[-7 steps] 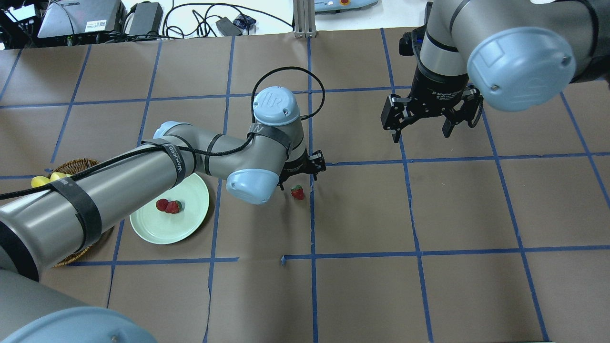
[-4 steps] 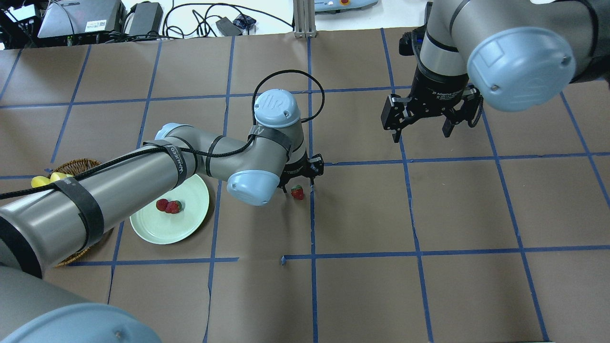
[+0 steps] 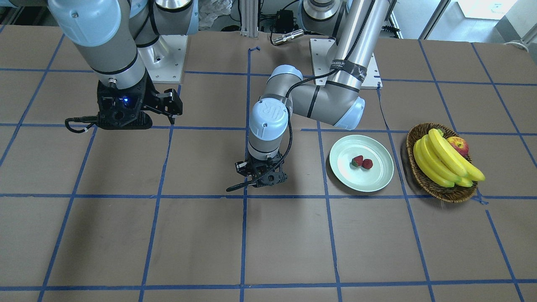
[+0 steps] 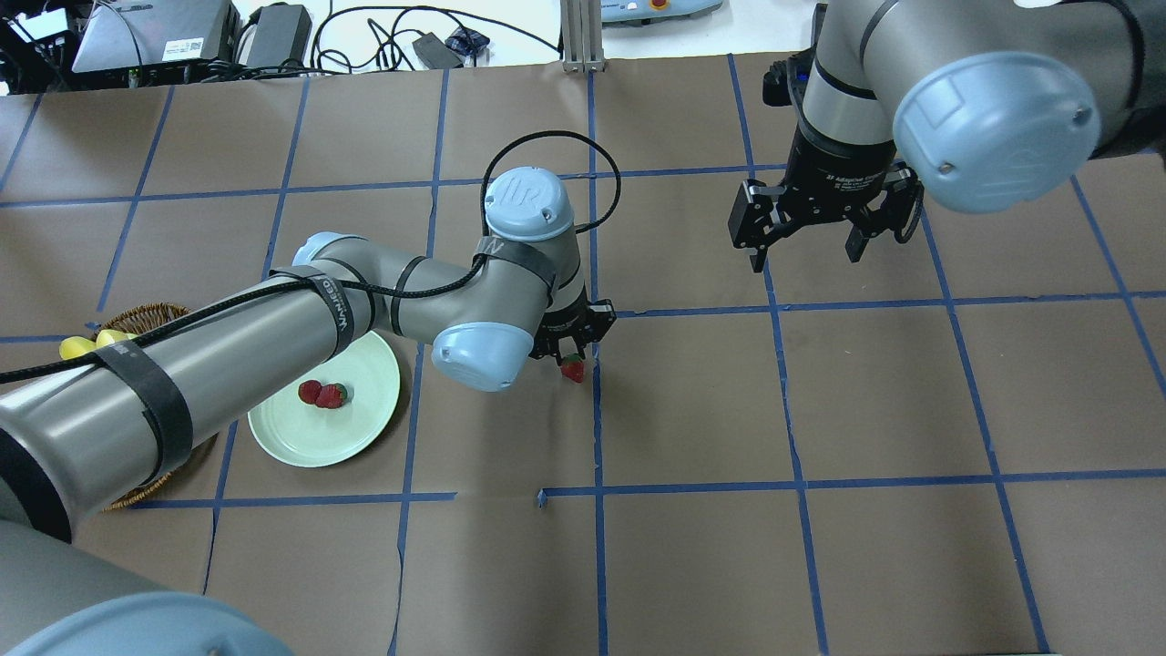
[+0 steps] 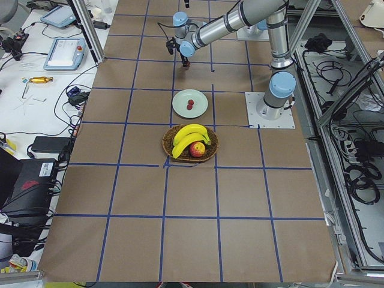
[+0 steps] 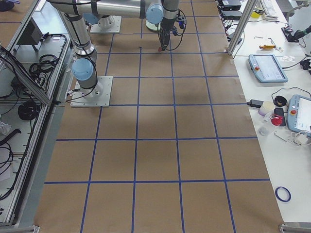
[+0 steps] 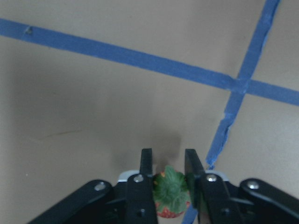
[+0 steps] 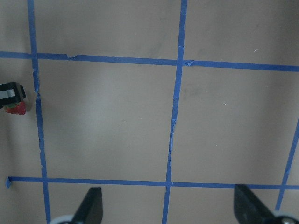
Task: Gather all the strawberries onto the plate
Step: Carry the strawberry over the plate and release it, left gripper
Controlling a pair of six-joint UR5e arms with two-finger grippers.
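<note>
Two strawberries (image 4: 310,392) (image 4: 332,395) lie side by side on the pale green plate (image 4: 310,439), also seen in the front view as strawberries (image 3: 358,161) on the plate (image 3: 369,181). A third strawberry (image 4: 573,370) sits on the brown paper beside a blue tape line, right of the plate. My left gripper (image 4: 572,353) is down over it, and the left wrist view shows both fingers (image 7: 146,163) pressed against the berry (image 7: 171,192), green cap up. My right gripper (image 4: 806,251) hangs open and empty above the far right of the table.
A wicker basket (image 3: 419,176) with bananas (image 3: 440,161) and an apple (image 3: 458,145) stands beside the plate, on the side away from the left gripper. My left arm (image 4: 228,346) spans over the basket and part of the plate. Cables and devices line the far table edge.
My left gripper came down over the strawberry on the paper and its fingers closed in on it. The right arm has not moved.
</note>
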